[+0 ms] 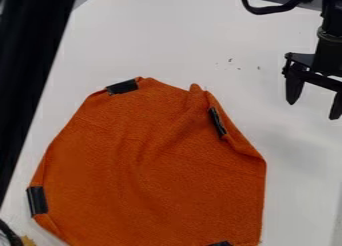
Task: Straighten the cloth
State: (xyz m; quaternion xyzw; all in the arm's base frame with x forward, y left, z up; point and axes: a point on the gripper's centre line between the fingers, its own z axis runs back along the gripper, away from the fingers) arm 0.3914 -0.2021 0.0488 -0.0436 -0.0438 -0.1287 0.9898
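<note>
Cloth point(133, 175) lies creased across the lower left and centre of the tabletop point(167, 40), black strips point(122, 87) at its margins, while the tool point(313, 111) hangs apart at upper right, fingers spread.

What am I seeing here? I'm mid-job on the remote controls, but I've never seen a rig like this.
There is one picture, taken by a fixed camera looking down at a slant. The black machine at the upper right is a robot arm. It ends in a two-fingered hand, which works like pincers. Its fingers are apart, with nothing between them, and it is to the right of the cloth.

That orange cloth lies on a white table. Dark strips sit at its edges. Creases run down from its top right, where the edge is bunched, so it isn't fully straight.
</note>
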